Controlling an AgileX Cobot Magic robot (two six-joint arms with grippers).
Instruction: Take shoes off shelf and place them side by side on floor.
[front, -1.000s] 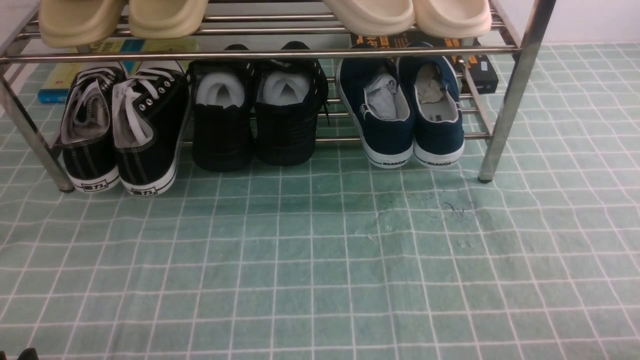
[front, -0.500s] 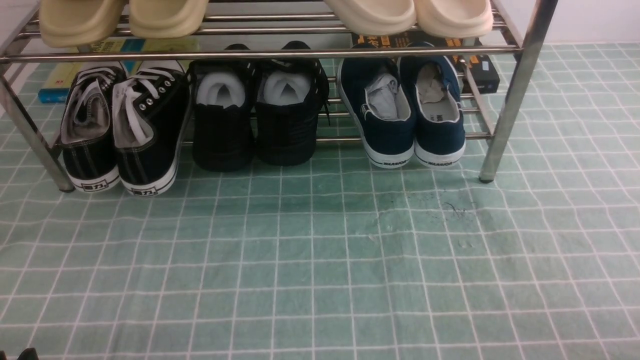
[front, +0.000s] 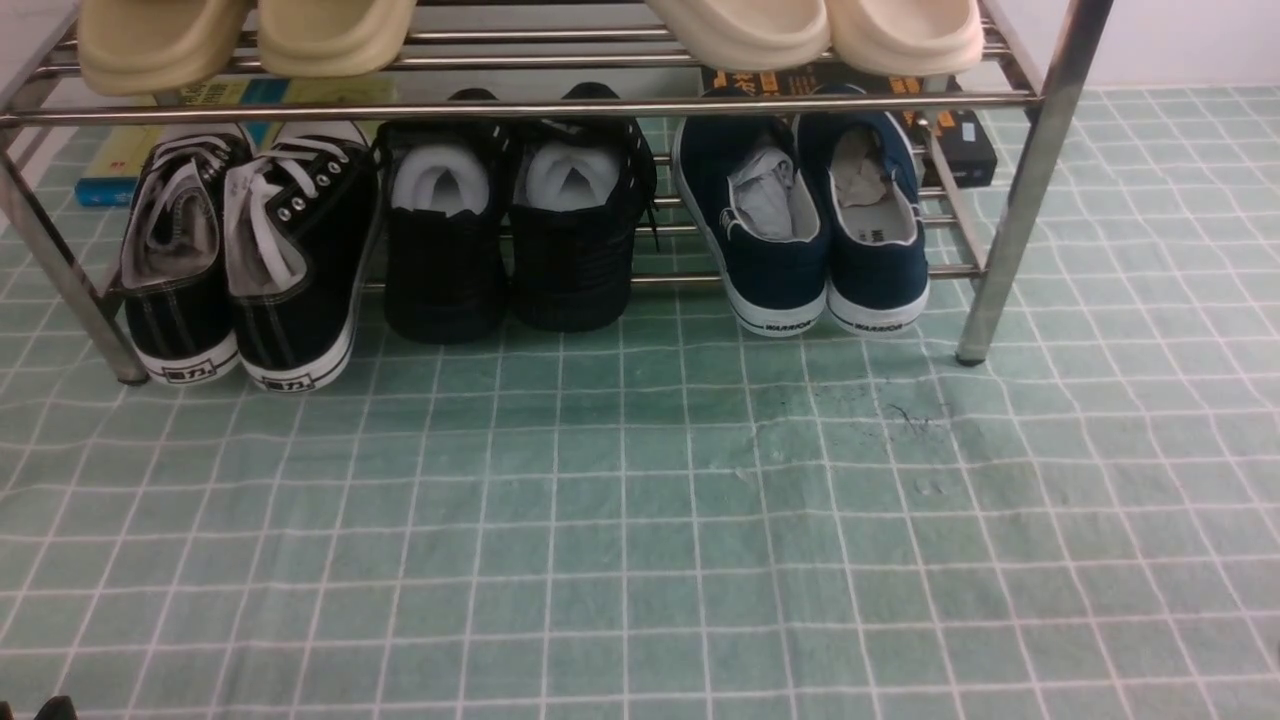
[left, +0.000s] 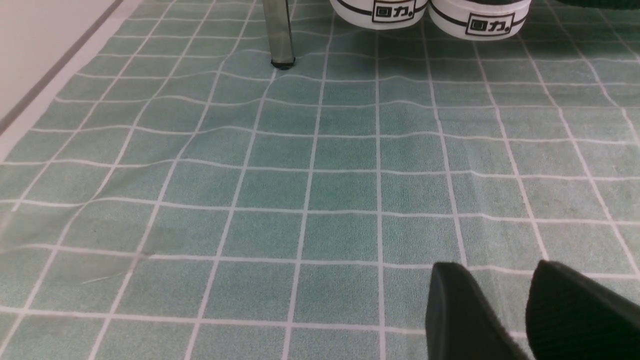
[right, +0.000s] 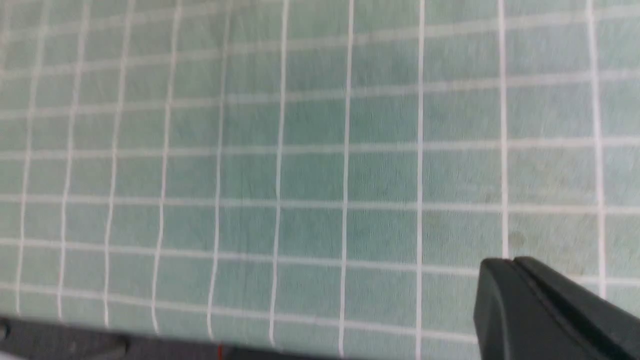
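Note:
The navy-blue slip-ons sit side by side on the lower tier of the steel shelf, at its right end, heels toward me: the left shoe and the right shoe, both with paper stuffing. Only the tip of my left gripper shows in the front view's bottom left corner. In the left wrist view my left gripper hangs over the green grid floor, its fingers apart and empty. In the right wrist view my right gripper is over bare floor, its fingers pressed together on nothing. The slip-ons appear in neither wrist view.
Black lace-up sneakers and all-black shoes fill the rest of the lower tier. Beige slippers rest on the upper tier. Books and a dark box lie behind the shelf. A shelf leg and white sneaker heels show in the left wrist view.

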